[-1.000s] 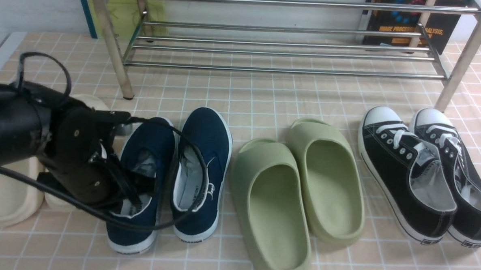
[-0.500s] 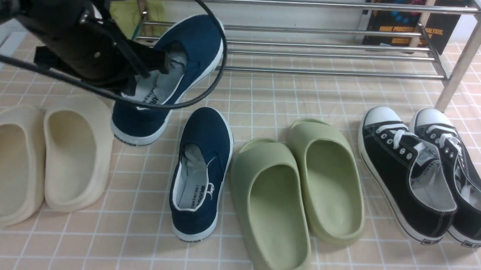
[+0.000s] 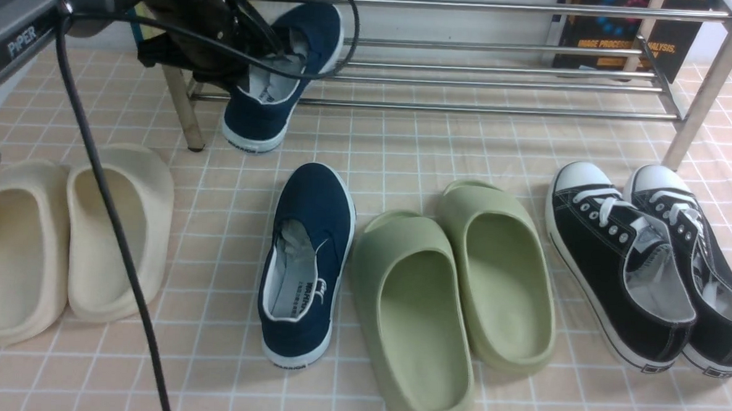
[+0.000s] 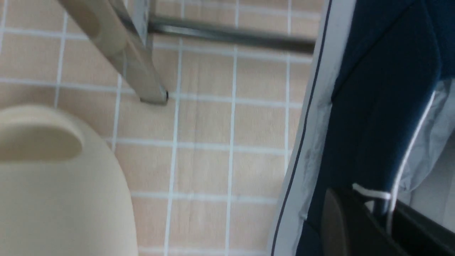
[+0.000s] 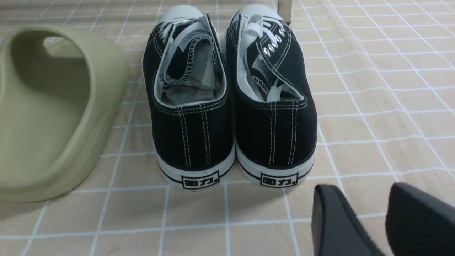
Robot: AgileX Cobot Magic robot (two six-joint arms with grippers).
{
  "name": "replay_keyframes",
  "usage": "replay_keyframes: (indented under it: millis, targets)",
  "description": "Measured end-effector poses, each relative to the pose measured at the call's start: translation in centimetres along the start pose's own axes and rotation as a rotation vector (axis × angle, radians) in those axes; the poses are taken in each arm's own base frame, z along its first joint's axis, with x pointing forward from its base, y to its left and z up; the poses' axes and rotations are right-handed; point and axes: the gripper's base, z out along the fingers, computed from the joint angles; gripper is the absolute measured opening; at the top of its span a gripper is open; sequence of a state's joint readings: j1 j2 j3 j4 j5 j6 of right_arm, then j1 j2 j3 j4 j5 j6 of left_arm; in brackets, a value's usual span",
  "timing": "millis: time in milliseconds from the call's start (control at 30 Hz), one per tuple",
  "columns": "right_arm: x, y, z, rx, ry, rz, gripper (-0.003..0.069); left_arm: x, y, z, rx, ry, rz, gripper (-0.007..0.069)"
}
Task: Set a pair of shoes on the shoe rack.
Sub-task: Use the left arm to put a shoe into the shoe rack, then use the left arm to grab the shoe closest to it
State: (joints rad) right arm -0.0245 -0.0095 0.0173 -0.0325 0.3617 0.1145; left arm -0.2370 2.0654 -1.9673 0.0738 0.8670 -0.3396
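Note:
My left gripper (image 3: 267, 56) is shut on the side wall of one navy blue slip-on shoe (image 3: 285, 72) and holds it tilted, toe up over the lower rods at the left end of the shoe rack (image 3: 433, 82), heel hanging in front. In the left wrist view the shoe's navy wall (image 4: 384, 106) sits between my black fingers (image 4: 341, 220). The other navy shoe (image 3: 305, 258) lies on the tiled floor in front. My right gripper (image 5: 359, 202) is open and empty, low behind the black sneakers' heels; it is out of the front view.
Cream slides (image 3: 62, 241) lie at the left, green slides (image 3: 455, 296) in the middle, black lace-up sneakers (image 3: 641, 261) at the right. The rack's beige left post (image 3: 176, 92) stands beside the held shoe. My left arm's cable (image 3: 112, 219) hangs over the cream slides.
My left gripper lifted the left navy shoe off the floor and carried it away and to the right, up to the rack's left end. The other navy shoe stayed in place.

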Motion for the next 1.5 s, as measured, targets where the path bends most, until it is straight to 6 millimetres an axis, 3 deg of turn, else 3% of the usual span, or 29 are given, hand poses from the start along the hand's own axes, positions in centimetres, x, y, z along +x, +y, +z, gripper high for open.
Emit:
replay_keyframes:
  millis: [33, 233, 333, 567, 667, 767, 867, 1033, 1133, 1300, 1500]
  targets:
    - [0.0, 0.0, 0.0, 0.000, 0.000, 0.000, 0.0237, -0.6, 0.4, 1.5, 0.001, -0.019, -0.012, 0.0046]
    - [0.0, 0.0, 0.0, 0.000, 0.000, 0.000, 0.0237, -1.7, 0.4, 5.5, 0.004, -0.090, -0.012, 0.0059]
    - [0.0, 0.0, 0.0, 0.000, 0.000, 0.000, 0.0237, -2.2, 0.4, 5.8, 0.010, -0.128, -0.009, 0.0081]
    - [0.0, 0.0, 0.0, 0.000, 0.000, 0.000, 0.0237, -2.3, 0.3, 5.9, 0.017, -0.130, -0.014, 0.0236]
    - [0.0, 0.0, 0.0, 0.000, 0.000, 0.000, 0.0237, -2.5, 0.1, 4.1, 0.004, -0.086, -0.002, 0.0342]
    - [0.0, 0.0, 0.0, 0.000, 0.000, 0.000, 0.0237, -3.1, 0.2, 0.2, -0.013, -0.054, 0.060, 0.0397]
    - [0.0, 0.0, 0.0, 0.000, 0.000, 0.000, 0.0237, -3.6, 0.3, -4.5, -0.022, -0.042, 0.123, 0.0412]
    - [0.0, 0.0, 0.0, 0.000, 0.000, 0.000, 0.0237, -3.4, 0.7, -10.5, -0.041, -0.002, 0.206, 0.0414]
    - [0.0, 0.0, 0.0, 0.000, 0.000, 0.000, 0.0237, -3.1, 0.9, -11.5, -0.043, 0.000, 0.218, 0.0414]
    - [0.0, 0.0, 0.0, 0.000, 0.000, 0.000, 0.0237, -0.8, 1.3, -11.8, -0.031, 0.087, 0.213, 0.0414]
    - [0.0, 0.0, 0.0, 0.000, 0.000, 0.000, 0.0237, 6.0, 2.4, -11.7, 0.012, 0.306, 0.182, 0.0414]
